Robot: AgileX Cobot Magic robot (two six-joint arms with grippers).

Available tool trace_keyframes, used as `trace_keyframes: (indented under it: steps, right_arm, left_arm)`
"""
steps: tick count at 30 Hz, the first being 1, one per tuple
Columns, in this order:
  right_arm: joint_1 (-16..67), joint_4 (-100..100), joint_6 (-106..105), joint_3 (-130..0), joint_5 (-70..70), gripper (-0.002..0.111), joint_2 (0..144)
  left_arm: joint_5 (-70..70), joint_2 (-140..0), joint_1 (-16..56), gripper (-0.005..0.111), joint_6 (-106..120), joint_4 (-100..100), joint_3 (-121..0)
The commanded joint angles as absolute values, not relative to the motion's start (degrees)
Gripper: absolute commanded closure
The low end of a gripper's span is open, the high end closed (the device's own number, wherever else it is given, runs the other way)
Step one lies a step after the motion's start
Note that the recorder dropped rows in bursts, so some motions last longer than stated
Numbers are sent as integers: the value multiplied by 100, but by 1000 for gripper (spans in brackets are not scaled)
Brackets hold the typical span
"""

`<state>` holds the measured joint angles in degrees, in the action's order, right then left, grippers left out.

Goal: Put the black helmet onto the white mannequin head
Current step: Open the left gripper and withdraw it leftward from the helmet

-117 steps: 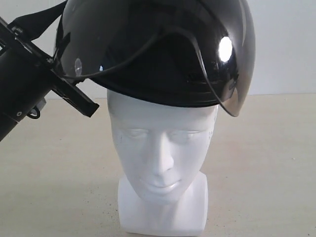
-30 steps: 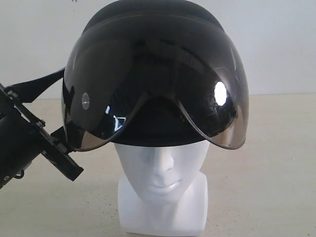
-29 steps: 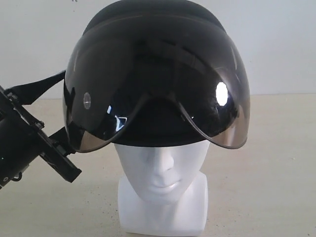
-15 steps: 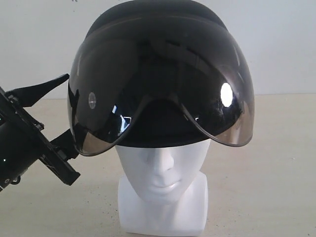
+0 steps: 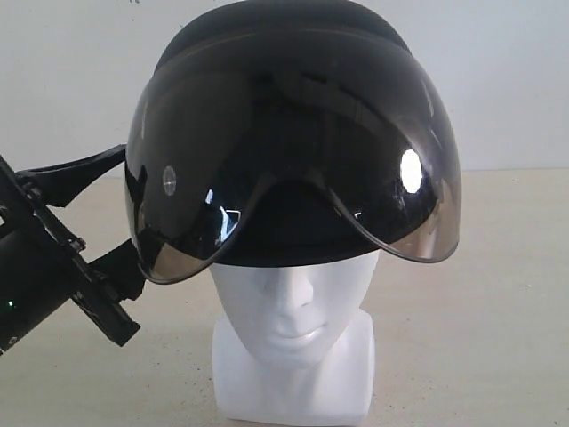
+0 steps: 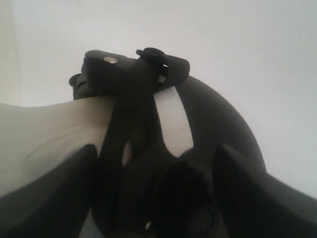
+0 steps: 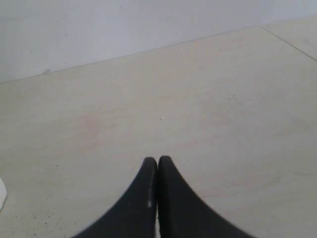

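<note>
One black helmet (image 5: 293,44) carrying one tinted visor (image 5: 293,151), one white mannequin head (image 5: 292,311) at six o'clock of it, and one beige tabletop (image 5: 489,311) fill the exterior view. Two grippers are counted. The left gripper (image 5: 124,212), with two black fingers, is at eight o'clock of the helmet. The right gripper (image 7: 157,166), also with two fingers, shows only in its own wrist view. One black strap (image 6: 126,134) crosses the left wrist view.

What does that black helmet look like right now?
The black helmet is a rounded matte shell with a glossy smoky visor curving down in two lobes. It sits on the white mannequin head, covering crown and eyes, wider than the head. A strap lies at its side, between the open fingers of the left gripper; contact there is unclear.
</note>
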<state>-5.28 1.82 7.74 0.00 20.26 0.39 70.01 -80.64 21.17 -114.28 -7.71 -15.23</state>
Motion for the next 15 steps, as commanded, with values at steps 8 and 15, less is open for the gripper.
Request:
trace_keyframes:
  steps: [8,15]
  right_arm:
    - [-566,180,767,0,1983,108,0]
    - [-566,180,756,0,1983,108,0]
  left_arm:
    - [6996,-8076,2102,43,-11243,-822,-1080]
    - [6996,-8066,2102,43,-11117,-639,-701]
